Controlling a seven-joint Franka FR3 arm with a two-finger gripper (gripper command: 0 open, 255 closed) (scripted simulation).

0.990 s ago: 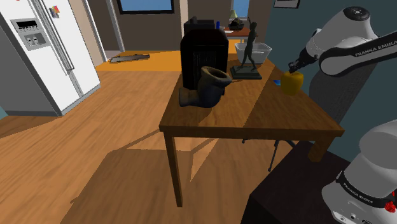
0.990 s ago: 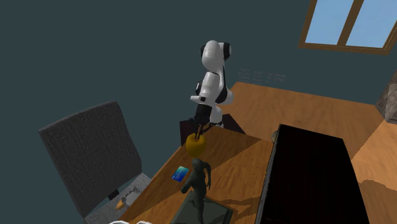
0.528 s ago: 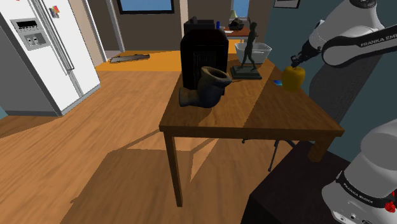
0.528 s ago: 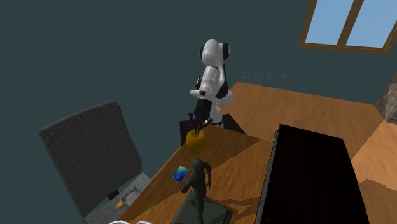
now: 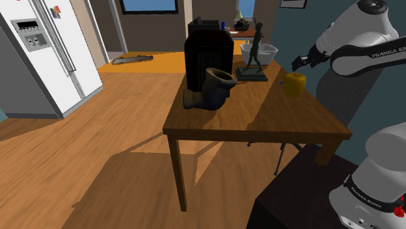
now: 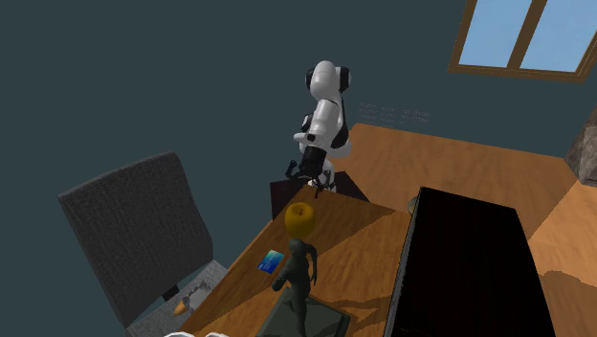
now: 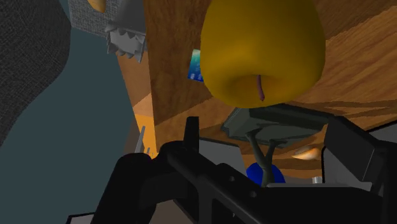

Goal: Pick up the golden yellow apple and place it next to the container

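while the gripper (image 5: 302, 63) hung just above it, fingers spread and empty, the golden yellow apple (image 5: 294, 84) sat on the wooden table (image 5: 215, 122) beside the teal wall (image 5: 293, 26), short of the clear container (image 5: 259, 51). a white refrigerator (image 5: 45, 52) stood on the wood floor (image 5: 97, 162).

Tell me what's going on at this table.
A white Franka arm is working with a yellow apple. The apple sits free on the wooden table. The open black gripper hovers just above it, touching nothing. The clear container stands at the table's far end in the shoulder view, behind a dark figurine.
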